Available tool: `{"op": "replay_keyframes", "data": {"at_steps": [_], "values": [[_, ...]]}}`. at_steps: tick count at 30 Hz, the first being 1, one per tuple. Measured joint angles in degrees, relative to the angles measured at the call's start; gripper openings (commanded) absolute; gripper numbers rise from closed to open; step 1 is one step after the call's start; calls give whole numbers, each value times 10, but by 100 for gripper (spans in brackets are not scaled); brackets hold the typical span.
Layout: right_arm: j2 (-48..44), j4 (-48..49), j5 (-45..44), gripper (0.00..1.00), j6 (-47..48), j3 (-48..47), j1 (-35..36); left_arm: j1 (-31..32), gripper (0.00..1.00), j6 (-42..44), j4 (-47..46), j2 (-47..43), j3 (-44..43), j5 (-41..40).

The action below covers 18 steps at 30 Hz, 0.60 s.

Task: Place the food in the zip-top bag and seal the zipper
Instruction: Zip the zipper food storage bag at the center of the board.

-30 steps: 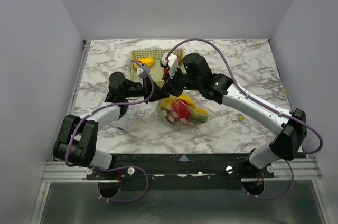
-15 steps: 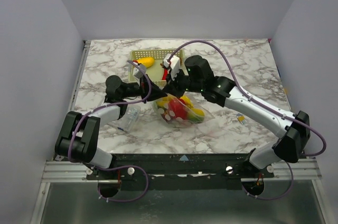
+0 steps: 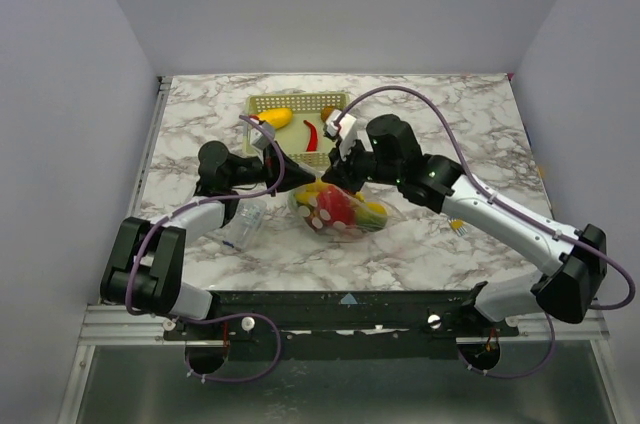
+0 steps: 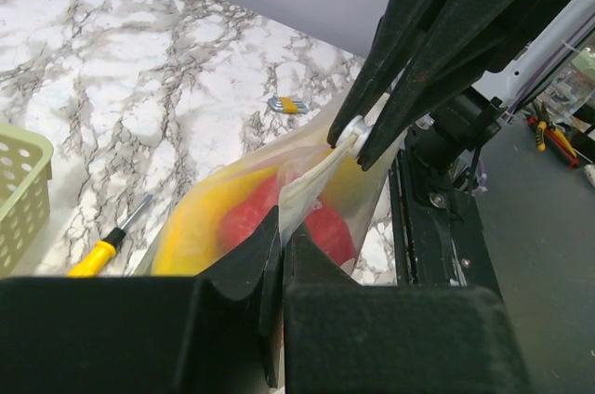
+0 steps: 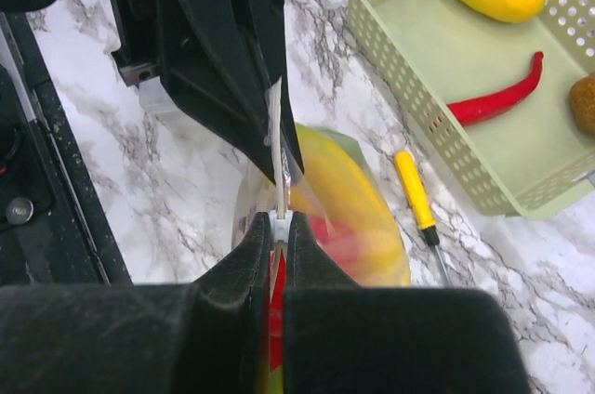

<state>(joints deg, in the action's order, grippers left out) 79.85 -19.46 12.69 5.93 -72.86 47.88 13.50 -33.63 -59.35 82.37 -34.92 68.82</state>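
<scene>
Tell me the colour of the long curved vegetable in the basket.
Red. The chili pepper shows best in the right wrist view.

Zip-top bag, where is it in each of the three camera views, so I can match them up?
Top external: zip-top bag at centre, just in front of the mesh basket.
Left wrist: zip-top bag at lower centre.
Right wrist: zip-top bag at lower centre.
Shared landmark: the mesh basket, upper centre, left edge and upper right, in that order.
</scene>
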Motion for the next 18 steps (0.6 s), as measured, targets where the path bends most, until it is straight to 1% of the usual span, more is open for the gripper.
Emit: {"op": "replay_keyframes", "data": {"at_steps": [9,18], "values": [[-49,-9,-11,0,-5,53,-3,0,0,57,82,-15,-3,-10],[-102,-41,-29,0,-14,89,-4,-4,0,78,120,-16,-4,-13]]}}
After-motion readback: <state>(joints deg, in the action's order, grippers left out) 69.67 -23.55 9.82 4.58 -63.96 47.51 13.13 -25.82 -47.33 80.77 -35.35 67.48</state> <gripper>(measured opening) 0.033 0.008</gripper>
